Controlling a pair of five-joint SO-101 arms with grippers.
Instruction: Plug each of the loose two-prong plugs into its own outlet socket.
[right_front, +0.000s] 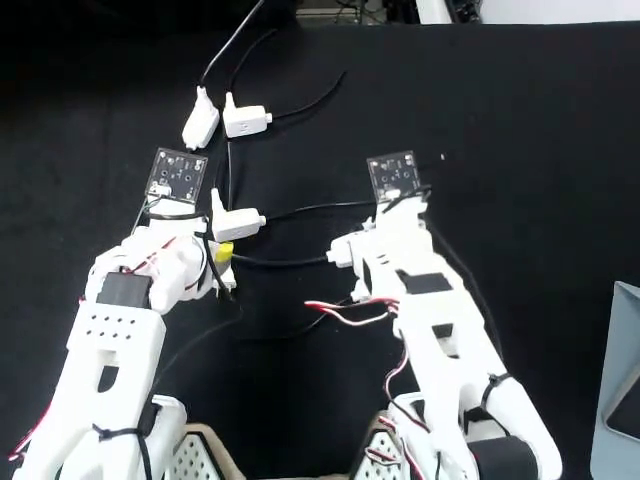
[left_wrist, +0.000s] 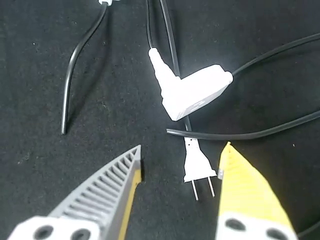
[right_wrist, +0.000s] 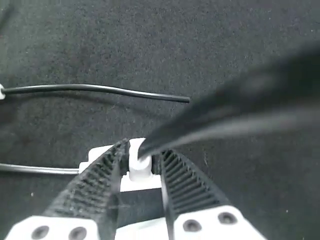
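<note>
On the black mat, a small white two-prong plug (left_wrist: 199, 167) lies between the fingers of my open left gripper (left_wrist: 180, 165), close to the yellow finger (left_wrist: 245, 190). In the high view that gripper (right_front: 222, 262) sits just below the left arm's own wrist camera board (right_front: 180, 175). My right gripper (right_wrist: 141, 162) is shut on another white plug (right_wrist: 137, 165), whose black cable (right_wrist: 240, 115) runs off past the camera. In the high view this gripper (right_front: 345, 252) is below the right arm's own wrist camera board (right_front: 392, 172).
A white L-shaped adapter (left_wrist: 192, 90) lies just beyond the loose plug, also seen in the high view (right_front: 235, 220). Two more white adapters (right_front: 200, 118) (right_front: 245, 120) lie farther back. Black cables (right_front: 300, 212) cross between the arms. A grey bin (right_front: 620, 390) stands at the right edge.
</note>
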